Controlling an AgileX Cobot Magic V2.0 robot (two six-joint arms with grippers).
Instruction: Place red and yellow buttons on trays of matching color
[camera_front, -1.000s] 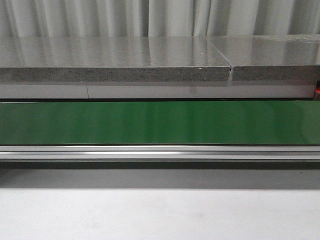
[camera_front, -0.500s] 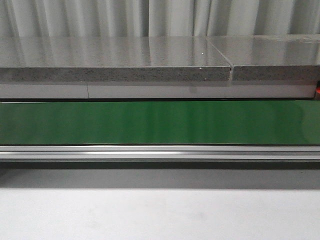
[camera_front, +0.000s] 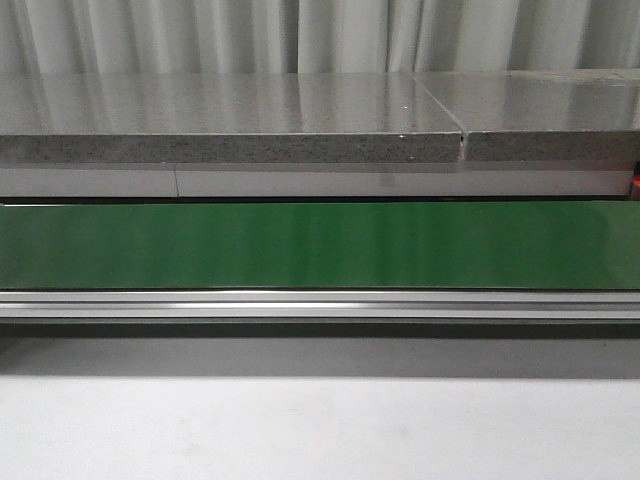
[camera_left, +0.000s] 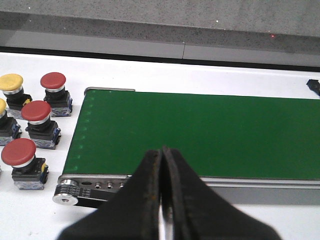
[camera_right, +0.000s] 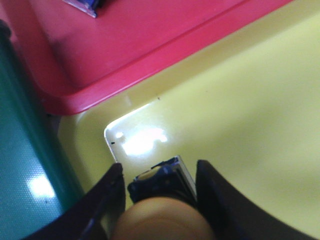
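Observation:
In the right wrist view my right gripper (camera_right: 158, 170) is closed round a yellow button (camera_right: 162, 217), whose dark base points down at a corner of the yellow tray (camera_right: 240, 100). The red tray (camera_right: 140, 35) lies right beside it. In the left wrist view my left gripper (camera_left: 162, 149) is shut and empty above the near rail of the green belt (camera_left: 200, 135). Beside the belt's end stand three red buttons (camera_left: 36, 111) and two yellow buttons (camera_left: 11, 81) on the white table. The front view shows neither gripper and no button.
The front view holds the green conveyor belt (camera_front: 320, 245), its metal rail (camera_front: 320, 305) and a grey stone ledge (camera_front: 230, 148) behind. A blue-edged part (camera_right: 85, 5) lies on the red tray. A strip of green belt (camera_right: 20, 150) borders the trays.

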